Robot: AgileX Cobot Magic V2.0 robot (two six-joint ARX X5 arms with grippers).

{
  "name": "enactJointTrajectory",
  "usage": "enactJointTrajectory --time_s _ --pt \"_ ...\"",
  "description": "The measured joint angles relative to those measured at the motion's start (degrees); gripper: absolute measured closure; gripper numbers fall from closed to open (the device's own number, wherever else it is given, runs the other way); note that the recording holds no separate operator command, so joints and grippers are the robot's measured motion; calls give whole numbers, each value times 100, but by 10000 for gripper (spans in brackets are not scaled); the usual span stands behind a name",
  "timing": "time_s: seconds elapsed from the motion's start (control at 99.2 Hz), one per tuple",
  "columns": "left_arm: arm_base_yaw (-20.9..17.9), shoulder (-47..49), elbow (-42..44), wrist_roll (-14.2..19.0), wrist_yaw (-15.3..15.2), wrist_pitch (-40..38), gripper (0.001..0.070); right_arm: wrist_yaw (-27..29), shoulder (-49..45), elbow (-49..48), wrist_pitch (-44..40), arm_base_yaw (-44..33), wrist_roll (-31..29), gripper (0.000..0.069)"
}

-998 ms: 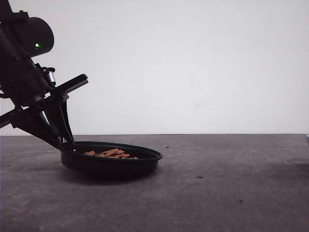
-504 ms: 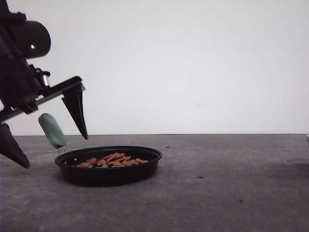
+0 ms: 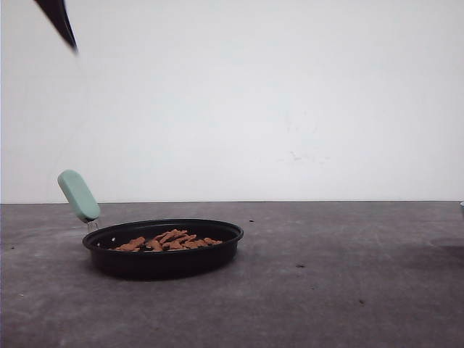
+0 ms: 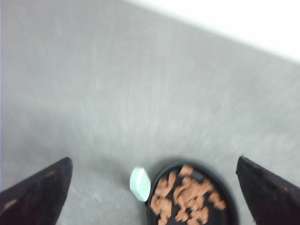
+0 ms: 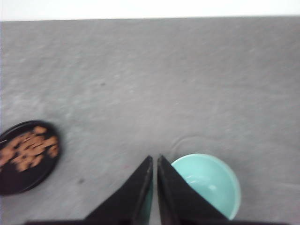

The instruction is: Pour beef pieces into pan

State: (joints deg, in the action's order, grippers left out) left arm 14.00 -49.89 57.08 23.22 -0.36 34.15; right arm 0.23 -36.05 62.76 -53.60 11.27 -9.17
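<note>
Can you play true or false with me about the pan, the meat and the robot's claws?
1. The beef pieces are in the pan. True.
2. The left gripper is squeezing the pan's handle. False: its fingers stand wide apart, high above the pan, touching nothing.
3. The pan sits flat on the table. True.
4. The teal bowl is full of meat. False: the part of its inside that shows is empty.
5. The right gripper has its fingers spread wide. False: they are almost together, with only a thin gap and nothing seen between them.
</note>
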Motion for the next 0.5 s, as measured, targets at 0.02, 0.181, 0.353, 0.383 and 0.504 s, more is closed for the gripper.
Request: enactJointTrajectory --time_s 0.02,0.181,0.353,0.383,0.504 --pt "0 184 0 -24 -26 44 19 92 68 -42 74 0 20 676" --pt "0 1596 2 -629 -85 66 434 457 898 -645 859 0 232 676" --pt "0 2656 22 -1510 -295 1132 669 610 1912 -1781 1204 0 616 677" --pt "0 2761 -94 -1582 -398 1200 673 664 2083 -2048 1268 0 645 677" --pt "0 3198 -750 -1727 -487 957 678 726 2791 -2892 1504 0 702 677"
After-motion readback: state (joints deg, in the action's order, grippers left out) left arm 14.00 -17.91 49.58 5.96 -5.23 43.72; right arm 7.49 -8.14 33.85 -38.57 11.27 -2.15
